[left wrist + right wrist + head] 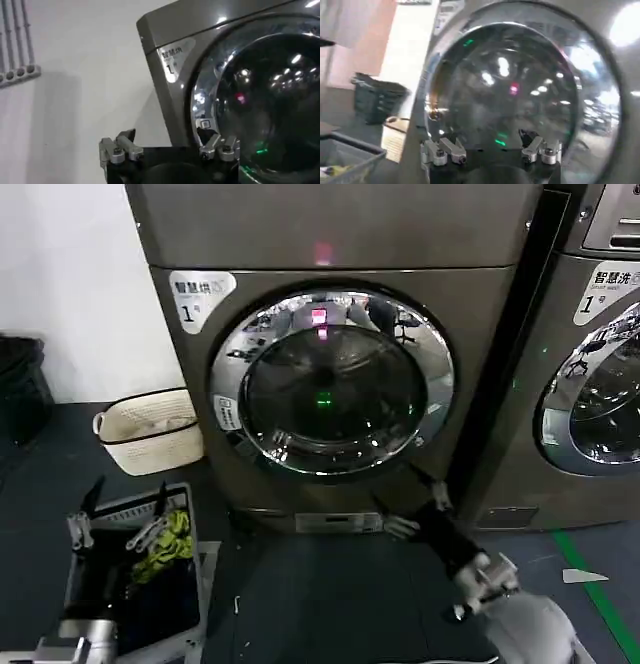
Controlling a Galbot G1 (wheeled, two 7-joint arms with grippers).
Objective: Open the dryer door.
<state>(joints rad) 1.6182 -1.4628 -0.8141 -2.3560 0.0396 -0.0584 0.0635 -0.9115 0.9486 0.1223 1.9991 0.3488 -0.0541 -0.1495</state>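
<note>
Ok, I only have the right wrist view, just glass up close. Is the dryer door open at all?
Observer: No, the head view shows the dryer door shut, flush in the front of the machine.
Operator: Where's my right claw against it?
Observer: The right claw is low, by the door's lower right rim, open.
Operator: And the left?
Observer: The left claw hangs open over the clothes bin, off to the door's left.

Bronze-grey dryer (330,354): white label (200,294) at upper left of its front, Chinese characters above a large "1"; same label (172,59) in left wrist view. Second machine (585,374): label (607,292) reads "Smart wash" and "1". Other small print unreadable.
</note>
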